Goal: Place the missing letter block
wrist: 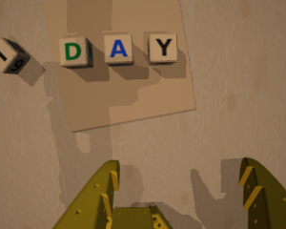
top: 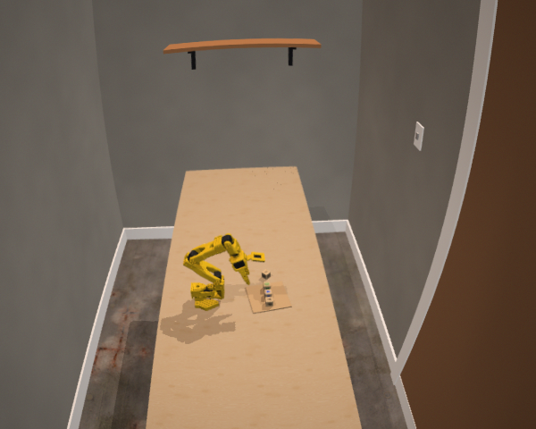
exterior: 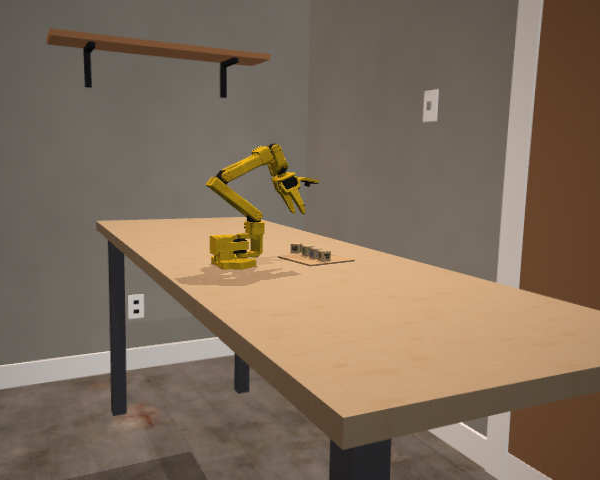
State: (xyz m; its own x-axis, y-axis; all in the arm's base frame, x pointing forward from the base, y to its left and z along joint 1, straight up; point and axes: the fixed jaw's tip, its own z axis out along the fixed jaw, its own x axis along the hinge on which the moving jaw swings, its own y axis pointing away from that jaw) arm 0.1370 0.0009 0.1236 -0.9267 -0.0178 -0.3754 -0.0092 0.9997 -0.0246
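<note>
1. Spelling "DAY", the green D block [top: 266, 285] [wrist: 75, 52], blue A block [top: 268, 292] [wrist: 118, 49] and black Y block [top: 269, 300] [exterior: 324, 255] [wrist: 163, 48] sit apart in a nearly straight row on the mat [top: 255, 305] [exterior: 310, 261] [wrist: 129, 114], letters up.
2. The fourth block [top: 265, 273] [exterior: 295, 248] [wrist: 10, 55], an "I" on top, rests on the table [top: 249, 369] [exterior: 393, 320] [wrist: 238, 134], off the mat, beyond the D.
3. The pincer [top: 255, 270] [exterior: 308, 196] [wrist: 179, 167] hangs above the table, fingers apart, holding nothing.

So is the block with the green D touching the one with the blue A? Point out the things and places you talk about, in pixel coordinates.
Apart: the wrist view shows mat between the D block [top: 266, 285] [wrist: 74, 52] and the A block [top: 268, 292] [wrist: 118, 49].
</note>
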